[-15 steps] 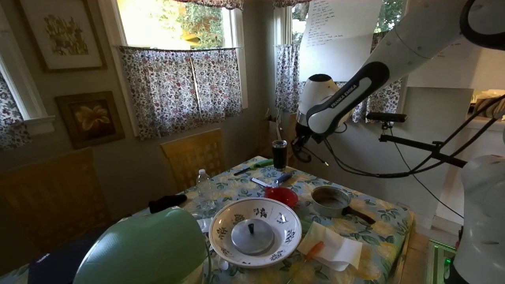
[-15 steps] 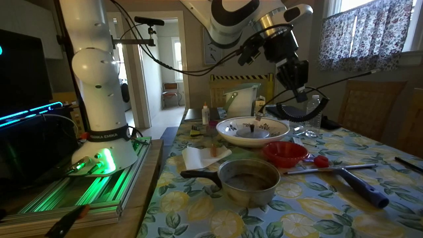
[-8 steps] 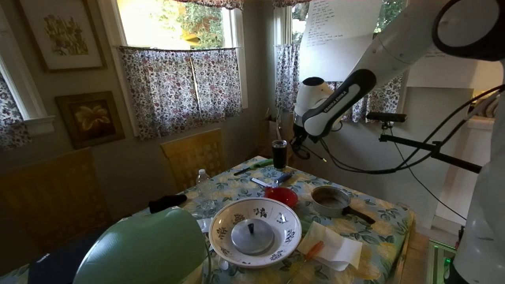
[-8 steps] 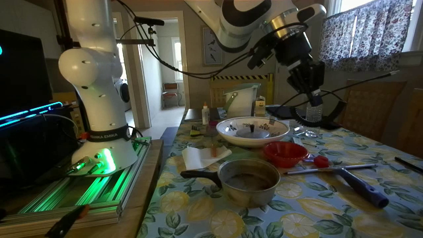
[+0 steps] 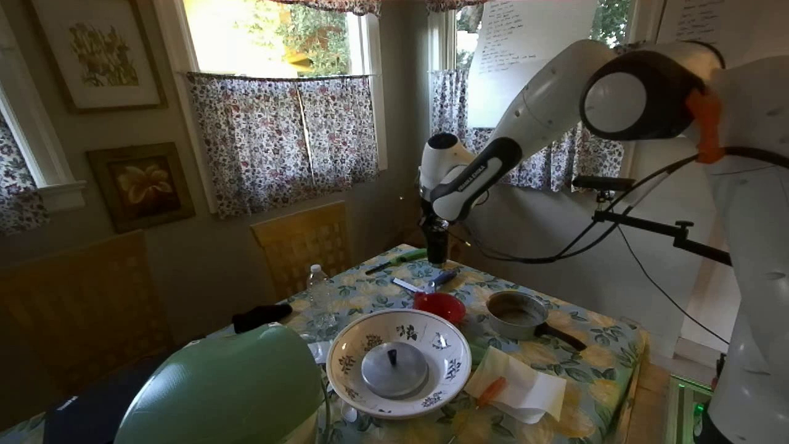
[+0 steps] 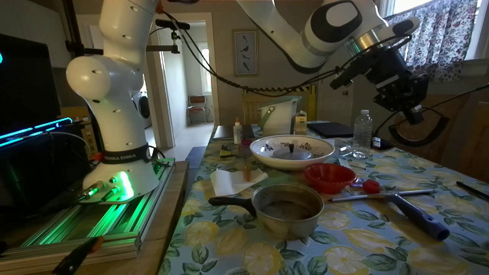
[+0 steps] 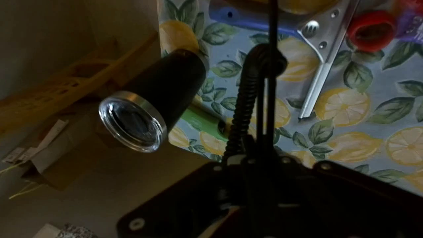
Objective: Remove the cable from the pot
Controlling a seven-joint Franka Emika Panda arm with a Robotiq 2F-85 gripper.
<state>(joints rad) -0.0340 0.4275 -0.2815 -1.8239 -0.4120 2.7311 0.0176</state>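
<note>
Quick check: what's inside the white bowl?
A lid, knob up, lies in the white bowl. It covers the centre; anything under it can't be seen.

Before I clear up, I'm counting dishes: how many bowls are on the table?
2: the white patterned bowl, with a lid inside, and the smaller red bowl beside it, near the pot. Others may be hidden.

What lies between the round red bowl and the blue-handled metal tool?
A small hollow red ring, beside the tool, and a purple item too blurred to name. Both show in the wrist view and in an exterior view.
</note>
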